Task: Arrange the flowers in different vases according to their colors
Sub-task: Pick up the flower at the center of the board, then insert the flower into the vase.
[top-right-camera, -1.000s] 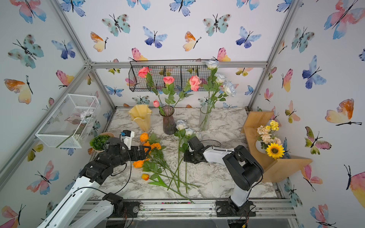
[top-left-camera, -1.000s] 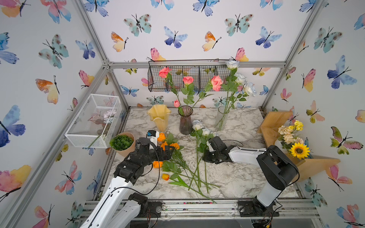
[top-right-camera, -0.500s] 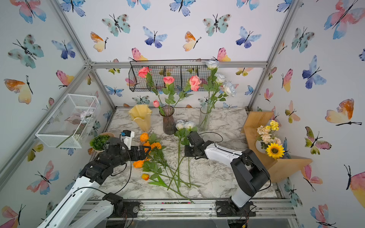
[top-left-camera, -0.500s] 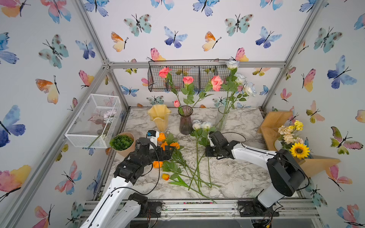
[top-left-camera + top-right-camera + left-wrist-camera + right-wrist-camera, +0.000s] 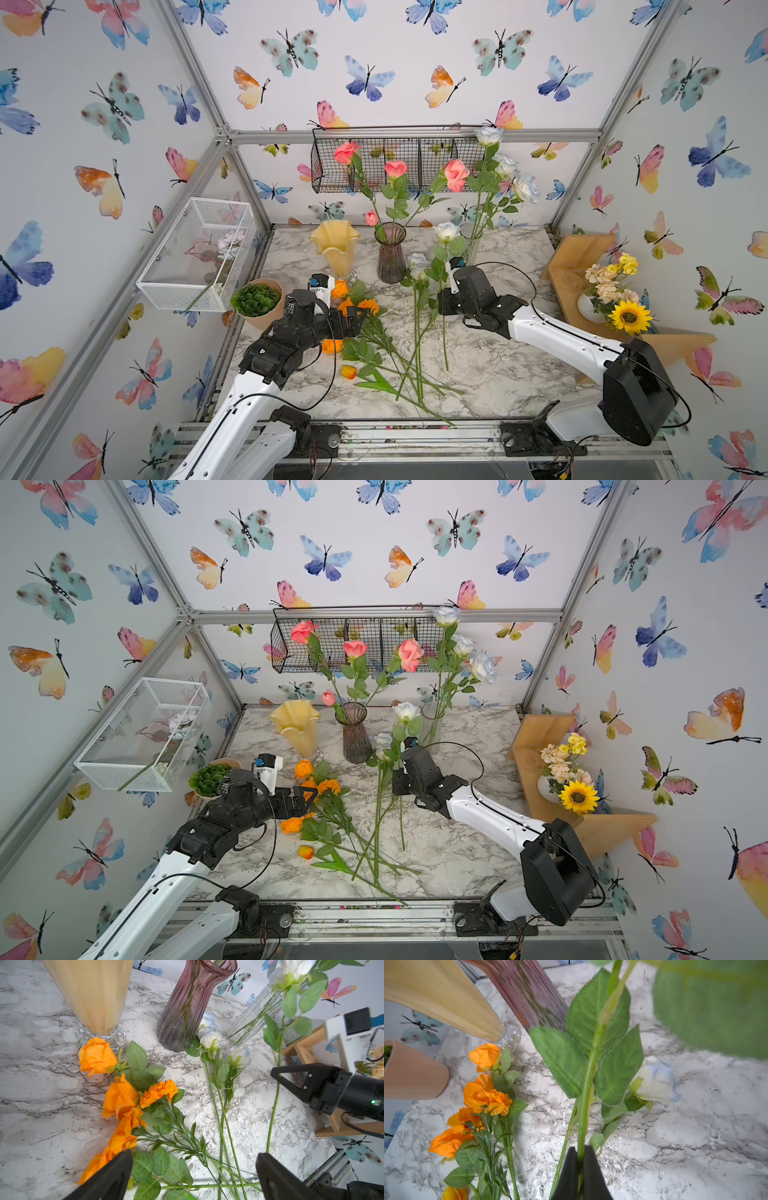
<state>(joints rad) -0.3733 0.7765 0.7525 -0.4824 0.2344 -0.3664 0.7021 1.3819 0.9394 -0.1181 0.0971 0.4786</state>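
My right gripper is shut on the stem of a white-blue rose, which stands nearly upright, its bloom beside the clear vase. That vase holds white-blue roses. The purple vase holds pink flowers, and the creamy yellow vase looks empty. Orange flowers and an orange tulip lie on the marble, with three white-blue roses beside them. My left gripper hangs open well above the orange flowers' stems and leaves, holding nothing.
A green succulent in a tan pot stands left of my left arm. A white wire basket juts from the left wall, and a black one hangs on the back wall. A wooden shelf with a sunflower bouquet is at the right.
My right gripper has risen and moved toward the back with the white-blue rose, whose stem now stands steeper. The left arm has not moved.
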